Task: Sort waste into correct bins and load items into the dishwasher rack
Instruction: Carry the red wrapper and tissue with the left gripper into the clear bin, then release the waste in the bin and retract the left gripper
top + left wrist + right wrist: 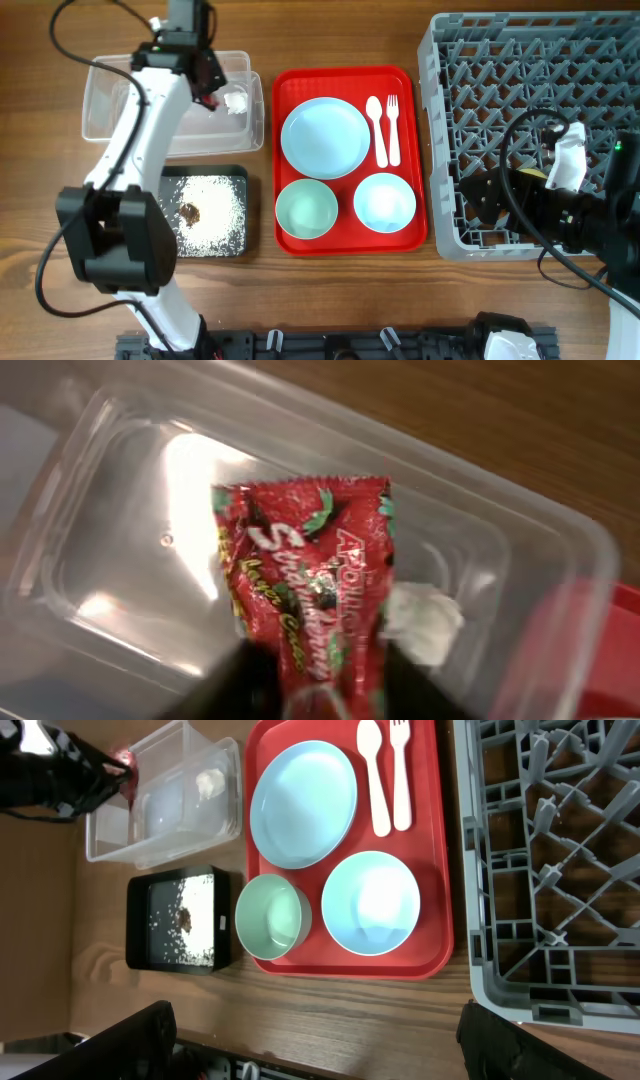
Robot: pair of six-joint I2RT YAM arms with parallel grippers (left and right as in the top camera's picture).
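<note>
The red snack wrapper [310,590] is being let go by the left gripper [320,685], above the clear tub [560,550] where the tissue wad [420,622] is lying. The right gripper [320,1045] is hovering over the dishwasher rack [480,60], fingers spread wide and holding nothing.

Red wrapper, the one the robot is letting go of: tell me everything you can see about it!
The red snack wrapper is shiny, crinkled plastic with white and yellow lettering and green leaves. It looks flat. The left gripper is opening, letting it go over the clear tub, near the white tissue wad lying inside.
</note>
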